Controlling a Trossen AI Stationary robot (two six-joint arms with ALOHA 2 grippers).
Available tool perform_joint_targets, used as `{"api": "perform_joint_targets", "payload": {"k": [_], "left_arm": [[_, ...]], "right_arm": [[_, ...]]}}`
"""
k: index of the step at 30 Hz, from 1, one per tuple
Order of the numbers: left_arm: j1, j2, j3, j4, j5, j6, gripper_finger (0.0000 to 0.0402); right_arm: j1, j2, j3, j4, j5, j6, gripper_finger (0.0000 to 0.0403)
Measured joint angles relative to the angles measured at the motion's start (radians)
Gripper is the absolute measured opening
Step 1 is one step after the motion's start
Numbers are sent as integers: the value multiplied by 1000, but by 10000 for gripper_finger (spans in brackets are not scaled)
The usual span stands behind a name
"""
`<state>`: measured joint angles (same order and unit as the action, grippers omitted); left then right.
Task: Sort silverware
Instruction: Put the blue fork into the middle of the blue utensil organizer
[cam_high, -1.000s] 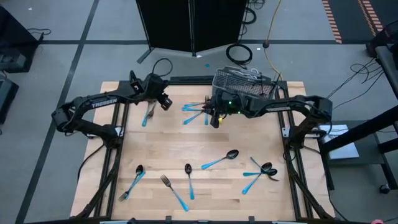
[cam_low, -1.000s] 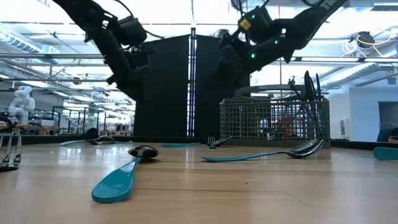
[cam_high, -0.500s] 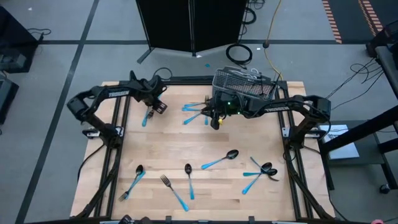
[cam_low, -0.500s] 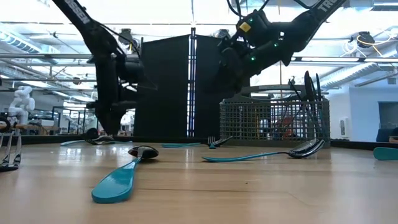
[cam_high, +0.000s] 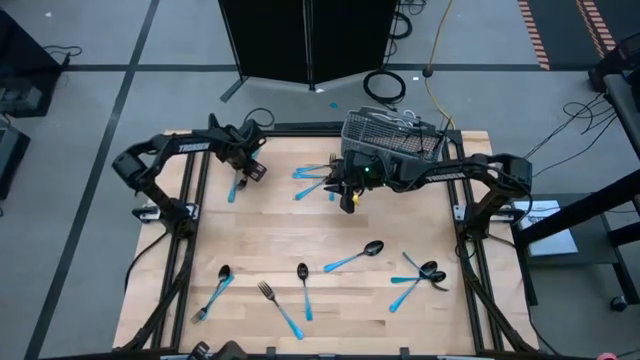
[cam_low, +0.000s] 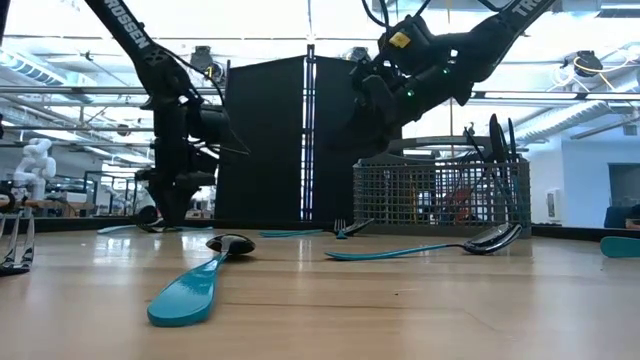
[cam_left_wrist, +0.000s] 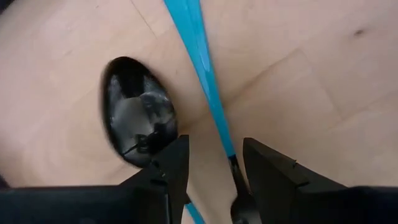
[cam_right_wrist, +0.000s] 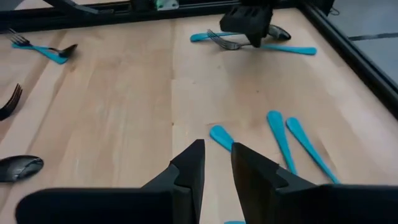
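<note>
Lying scattered across the wooden table (cam_high: 300, 225), the silverware (cam_high: 352, 258) was mostly along the near edge, with a cluster beside the wire-mesh basket (cam_high: 388, 137). Left gripper (cam_left_wrist: 211, 165) hung low with fingers parted astride a blue handle (cam_left_wrist: 200, 59) beside a spoon (cam_left_wrist: 138, 109). Right gripper (cam_right_wrist: 216, 163) hovered above the cluster, slightly open, empty.

1. Silverware with dark metallic heads and light-blue handles is lying flat, scattered over the counter (cam_high: 300, 225).
2. A small cluster (cam_high: 312, 180) is lying fanned out at the far middle.
3. One pair (cam_high: 238, 184) is lying at the far left: a spoon (cam_left_wrist: 138, 112) beside a crossing blue handle (cam_left_wrist: 200, 56).
4. A spoon (cam_high: 355, 257) is lying alone mid-counter.
5. Two spoons and two forks (cam_high: 265, 292) are lying near the front left.
6. Crossed pieces (cam_high: 418, 273) are lying at the right.
</note>
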<state>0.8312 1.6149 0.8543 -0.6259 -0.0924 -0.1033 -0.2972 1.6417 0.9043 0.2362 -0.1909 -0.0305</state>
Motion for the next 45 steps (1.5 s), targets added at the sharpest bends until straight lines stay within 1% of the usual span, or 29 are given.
{"api": "perform_joint_targets", "payload": {"k": [5,9,12,14,17,18,22,24,27,29,31,33,35,40,42,43,45], "left_arm": [[20,47,-20,31,68,15,148],[11,59,-24,35,55,38,140],[-2,40,-29,42,42,74,112],[-10,31,-30,46,43,94,80],[-23,29,-30,46,42,133,23],[-28,29,-30,48,42,153,13],[-48,22,-11,49,48,206,11],[-64,9,16,83,120,223,9],[-87,-43,60,129,238,266,4],[-114,-70,74,148,310,345,3],[-161,-108,90,166,352,434,2],[-213,-129,102,201,345,506,2],[-256,-134,101,213,304,562,1],[-354,-140,102,317,244,647,1],[-381,-138,101,353,199,697,1],[-394,-139,101,365,175,732,1],[-421,-142,101,365,124,819,0]], "right_arm": [[-3,0,0,7,4,-9,73],[-3,0,0,16,2,-28,73],[-4,0,0,20,5,-35,73],[-4,0,0,23,6,-36,73],[-4,0,0,24,6,-38,73],[-4,0,0,24,6,-38,73],[-5,0,0,23,6,-51,73],[-7,0,0,20,7,-63,73],[-17,0,0,12,11,-68,73],[-24,-2,0,12,17,-68,73],[-31,-2,0,12,17,-68,73],[-37,-2,0,12,17,-68,73],[-39,-2,0,10,17,-68,73],[-39,-2,12,-37,17,-62,73],[-39,-19,38,-140,26,-50,73],[-39,-32,56,-211,53,-41,73],[-29,-67,94,-374,139,-38,73]]}}
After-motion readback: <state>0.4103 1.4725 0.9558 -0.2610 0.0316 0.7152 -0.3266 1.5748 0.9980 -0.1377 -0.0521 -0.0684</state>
